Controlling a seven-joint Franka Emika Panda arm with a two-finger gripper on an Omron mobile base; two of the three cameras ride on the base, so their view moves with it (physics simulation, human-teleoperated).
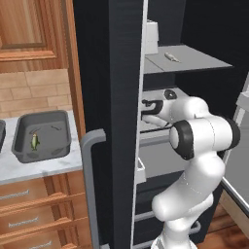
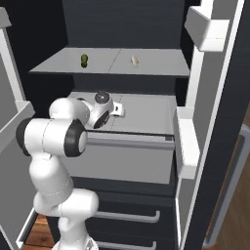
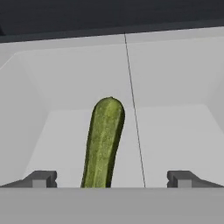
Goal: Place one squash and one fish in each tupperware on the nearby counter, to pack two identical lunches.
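Now reaching deep into the open fridge (image 2: pixel 122 29) with the claw (image 3: pixel 111 178) spread as wide as can be and gripping nothing. Spread like that, most likely, to leave room on both sides of the squash (image 3: pixel 104 140) before closing.

Looking along the claw at that squash: dark green, lying flat on the white floor of a walled bin (image 3: pixel 39 109), long way pointing away from the hand. Sitting between the two finger tips (image 3: pixel 41 178), touching neither, a bit nearer the left-hand tip in the hand view than the other. Near end reaching down to the line of the tips, so very close to the claw, yet not gripped. Probably needs a small slide sideways to sit in the middle, then a push forward and a squeeze.

Higher up, on the grey shelf (image 2: pixel 156 68), another squash (image 2: pixel 84 60) and a pale fish (image 2: pixel 135 60), well apart from each other. Out on the marble surface (image 1: pixel 29 170) beside the fridge, a dark grey tupperware (image 1: pixel 41 114) with a greenish-yellow fish (image 1: pixel 35 141) already lying inside and no squash with it. Hence, by the look of it, the reach for a squash. Edge of a second tupperware (image 1: pixel 1 133) just at the left, too cut off to see inside.
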